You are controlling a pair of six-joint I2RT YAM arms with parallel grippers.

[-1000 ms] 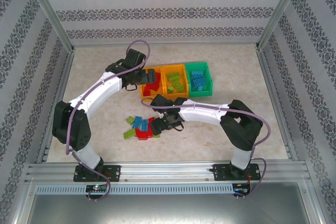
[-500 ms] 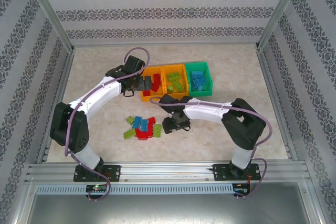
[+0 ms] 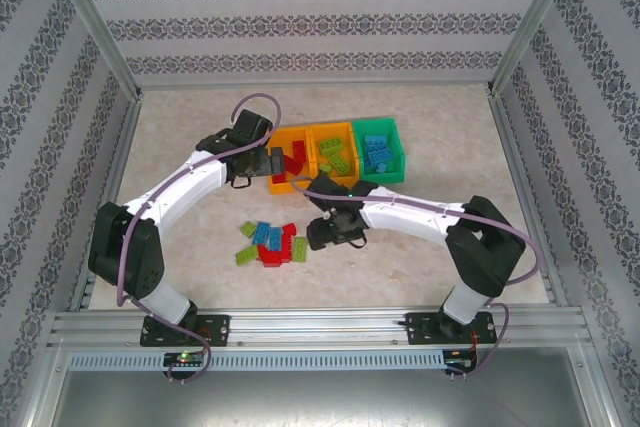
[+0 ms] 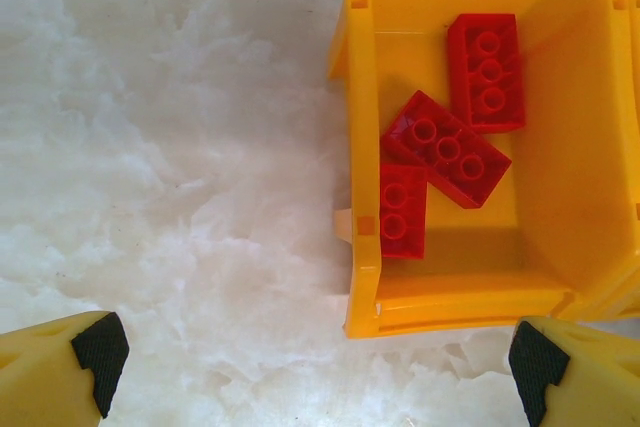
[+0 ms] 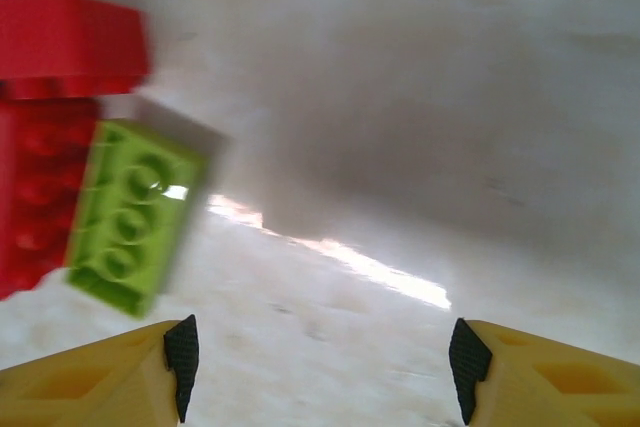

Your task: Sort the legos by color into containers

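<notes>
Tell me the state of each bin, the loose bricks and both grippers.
Left gripper: open, empty.
Right gripper: open, empty.
Left orange bin: holds three red bricks.
Middle orange bin: holds green bricks.
Green bin: holds blue bricks.
Loose bricks: mixed colours, unsorted, outside the bins.

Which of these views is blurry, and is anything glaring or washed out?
Right wrist view: smeared, green brick and red pile soft, a glare streak on the table. Left wrist view: sharp on the red bricks in the orange bin, table bleached white. Top view: crisp.
</notes>
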